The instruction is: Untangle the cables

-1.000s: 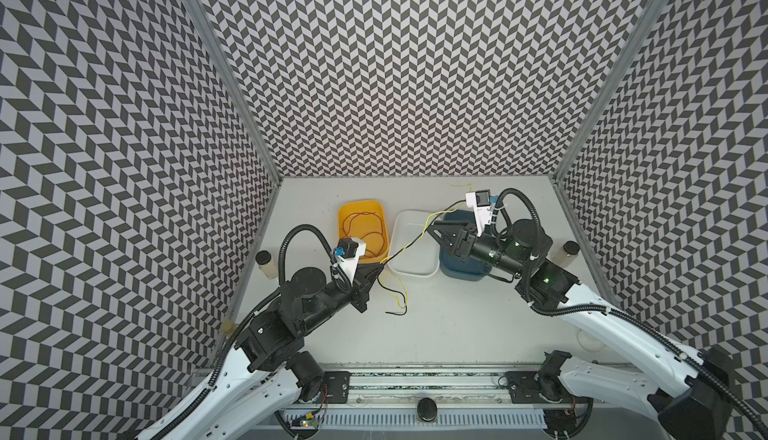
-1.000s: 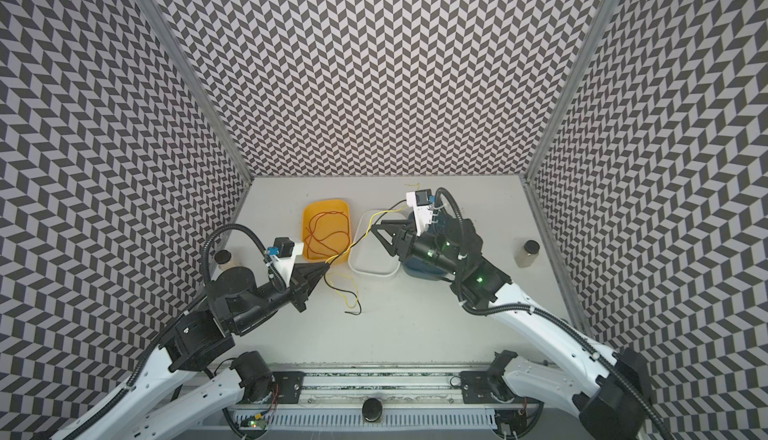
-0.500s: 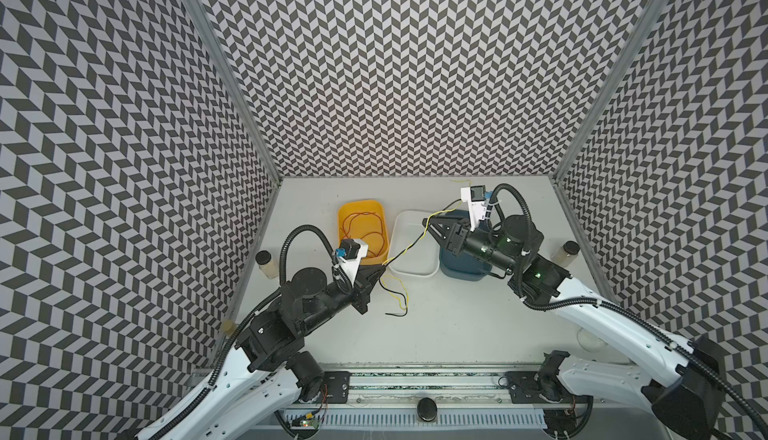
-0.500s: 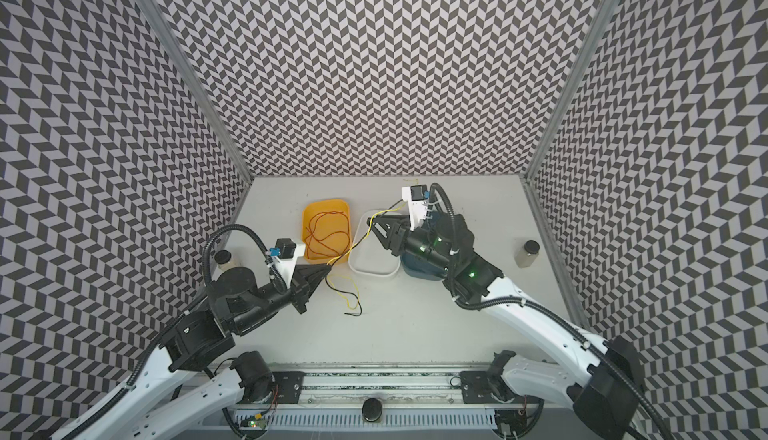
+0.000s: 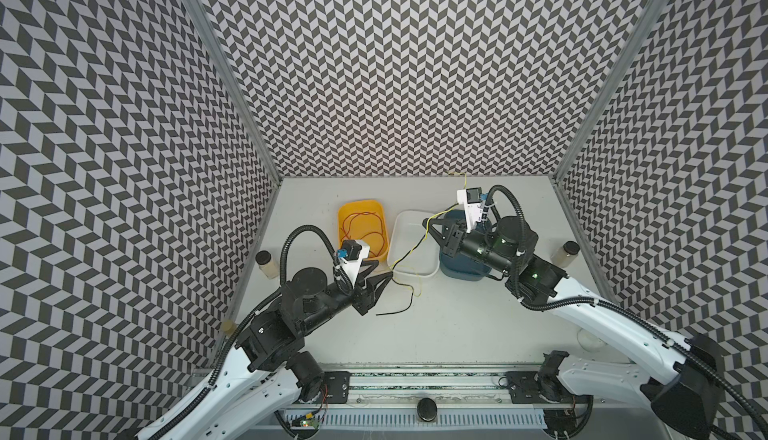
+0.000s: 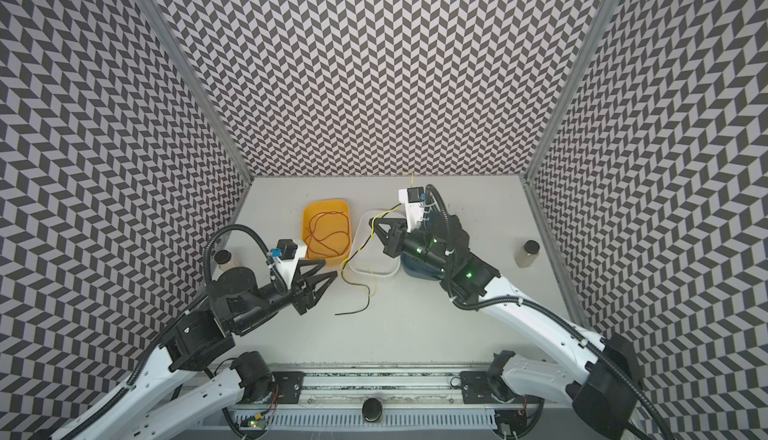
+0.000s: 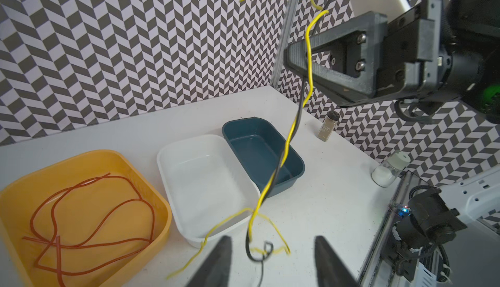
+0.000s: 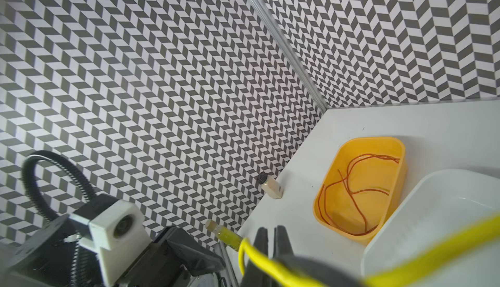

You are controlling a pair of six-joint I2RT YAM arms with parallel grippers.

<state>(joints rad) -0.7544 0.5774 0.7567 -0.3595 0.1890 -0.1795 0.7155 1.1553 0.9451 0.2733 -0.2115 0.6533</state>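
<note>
Cables (image 7: 282,158) twisted, seen from left wrist, right gripper (image 7: 296,60) pinching

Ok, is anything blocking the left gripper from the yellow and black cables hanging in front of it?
Nothing visible does. The open left gripper faces the yellow cable and black cable directly; they hang twisted from the shut right gripper.

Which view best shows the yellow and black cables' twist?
Left wrist view: the yellow and black cables wind round each other close up, hanging from the right gripper. Both top views show them tiny; the right wrist view, only blurred yellow.
</note>
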